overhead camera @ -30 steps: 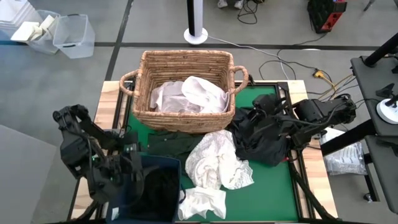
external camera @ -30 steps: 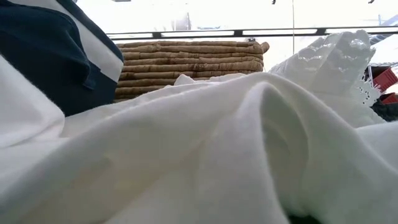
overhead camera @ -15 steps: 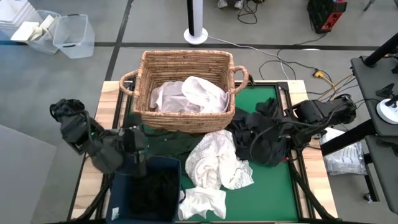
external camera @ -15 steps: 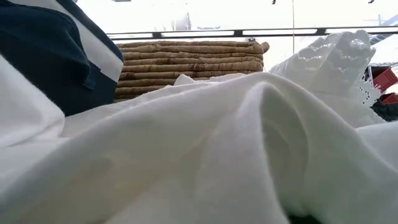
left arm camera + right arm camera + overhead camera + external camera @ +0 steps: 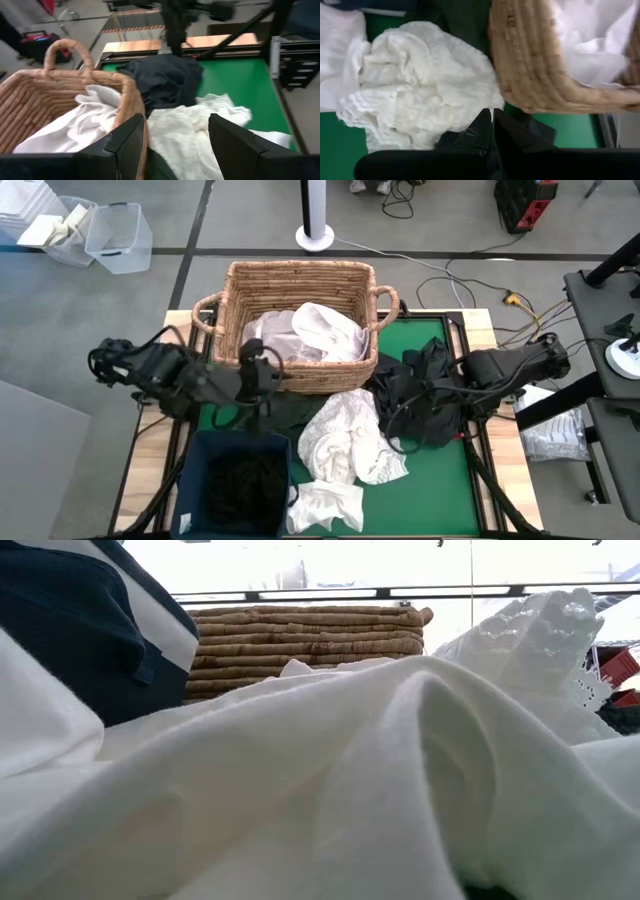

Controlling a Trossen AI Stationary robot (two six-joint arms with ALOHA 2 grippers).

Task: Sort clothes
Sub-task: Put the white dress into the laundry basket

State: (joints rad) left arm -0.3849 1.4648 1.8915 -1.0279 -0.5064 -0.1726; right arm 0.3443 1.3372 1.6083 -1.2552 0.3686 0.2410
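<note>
My right gripper (image 5: 392, 423): fingers pressed together, empty, above the table beside the basket (image 5: 300, 280) | my left gripper (image 5: 175, 145): fingers apart, empty, over basket's front wall | white clothes (image 5: 350, 442) mid-table | step: lowering right gripper toward the clothes | next: open it to pick one up.

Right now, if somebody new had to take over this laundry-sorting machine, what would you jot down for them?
Left gripper: open, empty, at the tan woven wicker basket's front wall.
Right gripper: shut, empty, above the black crumpled garment right of the basket.
Done: white clothes in the basket, dark clothes in the navy fabric bin.
Left: white lacy garment, small white garment, dark green garment on the table.
</note>
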